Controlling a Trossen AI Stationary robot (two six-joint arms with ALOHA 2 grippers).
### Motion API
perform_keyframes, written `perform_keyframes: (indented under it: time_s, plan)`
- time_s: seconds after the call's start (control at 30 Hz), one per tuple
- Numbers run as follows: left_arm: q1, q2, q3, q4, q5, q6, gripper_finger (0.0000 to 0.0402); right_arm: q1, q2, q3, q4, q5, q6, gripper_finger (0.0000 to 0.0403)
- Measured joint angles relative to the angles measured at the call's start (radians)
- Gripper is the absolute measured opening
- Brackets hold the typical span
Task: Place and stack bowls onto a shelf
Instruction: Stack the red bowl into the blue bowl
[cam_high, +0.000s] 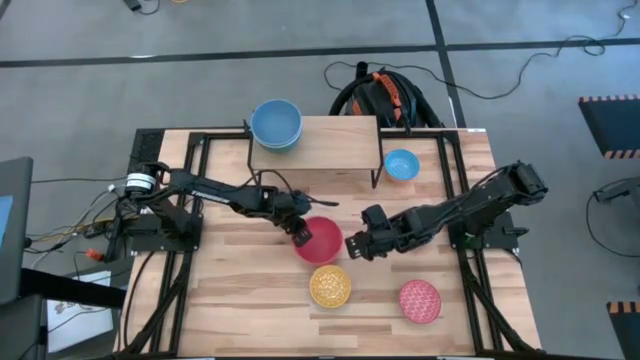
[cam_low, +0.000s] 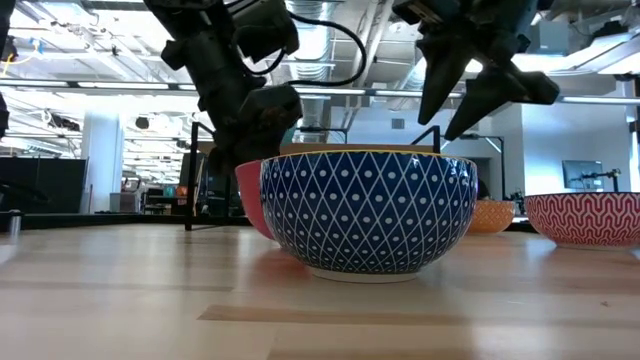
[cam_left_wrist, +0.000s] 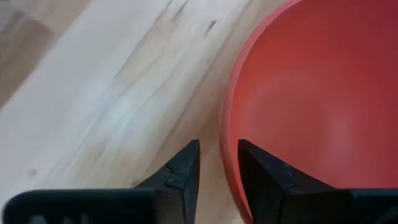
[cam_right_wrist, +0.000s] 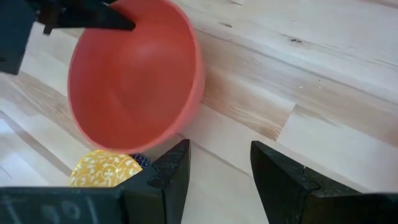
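Note:
A red bowl (cam_high: 322, 241) stands on the table's middle, in front of the shelf (cam_high: 335, 148). My left gripper (cam_left_wrist: 217, 155) is open at the bowl's left rim, one finger inside and one outside. My right gripper (cam_high: 356, 245) hangs open just right of the bowl, above the table, with nothing between its fingers (cam_right_wrist: 221, 155). A blue bowl (cam_high: 276, 123) stands on the shelf's left end. A yellow-patterned bowl (cam_high: 330, 286) sits nearer the front, seemingly nested in the blue-patterned bowl (cam_low: 368, 210). My left gripper straddles the red bowl's rim (cam_left_wrist: 227, 146) on the bowl's left side, slanting down from the table's left. One finger (cam_left_wrist: 264, 177) is over the inside, the other (cam_left_wrist: 183, 171) over the wood outside. Whether either finger touches the rim, I cannot tell. The bowl rests on the table.
A second blue bowl (cam_high: 401, 165) stands on the table right of the shelf. A pink-patterned bowl (cam_high: 420, 300) sits at the front right. Black frame rails run along both table sides (cam_high: 160, 290). Bare wood lies at the front left.

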Motion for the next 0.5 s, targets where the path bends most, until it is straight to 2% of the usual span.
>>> perform_keyframes:
  time_s: [0.2, 0.3, 0.5]
  plan:
    - [0.000, -0.001, 0.000, -0.029, -0.004, 0.012, 0.0014, 0.009, 0.000, 0.000, 0.000, 0.007, 0.001, 0.0194]
    - [-0.001, -0.005, 0.004, -0.042, 0.024, 0.010, 0.0005, 0.009, 0.000, 0.000, -0.001, 0.008, 0.000, 0.0194]
    - [-0.019, -0.055, 0.058, -0.197, 0.028, 0.085, 0.0000, -0.001, 0.000, 0.000, -0.001, 0.019, -0.011, 0.0194]
